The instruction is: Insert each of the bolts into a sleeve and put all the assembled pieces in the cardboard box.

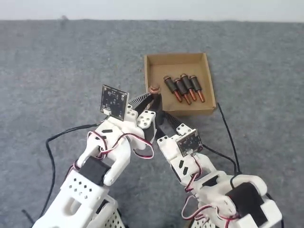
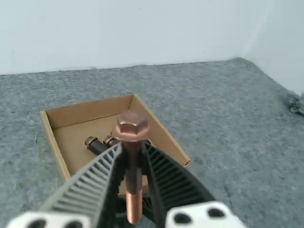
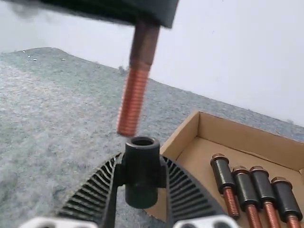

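My left gripper (image 2: 130, 161) is shut on a copper bolt (image 2: 131, 156), held upright with its hex head on top; in the high view the bolt (image 1: 154, 90) hangs beside the cardboard box's (image 1: 152, 61) near left corner. My right gripper (image 3: 141, 178) is shut on a black sleeve (image 3: 141, 171), bore facing up. The bolt's threaded tip (image 3: 130, 102) hangs just above the sleeve's mouth, slightly off to one side. Several assembled bolt-and-sleeve pieces (image 1: 184, 88) lie side by side inside the box.
Grey carpet (image 1: 57, 71) covers the table all around. Both arms crowd together just in front of the box (image 3: 247, 135). Black cables (image 1: 228, 137) trail near the arm on the right. A pale wall (image 2: 142, 28) stands behind.
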Action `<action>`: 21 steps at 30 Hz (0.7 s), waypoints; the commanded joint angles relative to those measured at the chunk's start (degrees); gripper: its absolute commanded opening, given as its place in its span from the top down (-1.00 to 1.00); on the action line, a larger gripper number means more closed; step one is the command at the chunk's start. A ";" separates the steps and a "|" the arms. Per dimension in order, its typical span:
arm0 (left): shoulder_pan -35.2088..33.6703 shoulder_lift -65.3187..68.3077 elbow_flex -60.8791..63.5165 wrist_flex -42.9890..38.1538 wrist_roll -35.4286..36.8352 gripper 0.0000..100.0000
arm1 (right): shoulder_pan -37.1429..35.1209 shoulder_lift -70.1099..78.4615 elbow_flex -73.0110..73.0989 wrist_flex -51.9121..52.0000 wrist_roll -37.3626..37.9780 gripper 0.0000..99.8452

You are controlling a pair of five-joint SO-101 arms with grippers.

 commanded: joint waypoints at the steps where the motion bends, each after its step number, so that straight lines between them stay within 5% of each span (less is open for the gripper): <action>1: -0.70 -0.44 -0.22 -3.43 0.44 0.98 | 0.75 -0.92 1.14 -1.54 -0.35 0.99; 21: -1.93 -0.35 1.45 -7.03 0.70 0.98 | 0.92 -0.31 1.14 -5.49 -0.53 0.99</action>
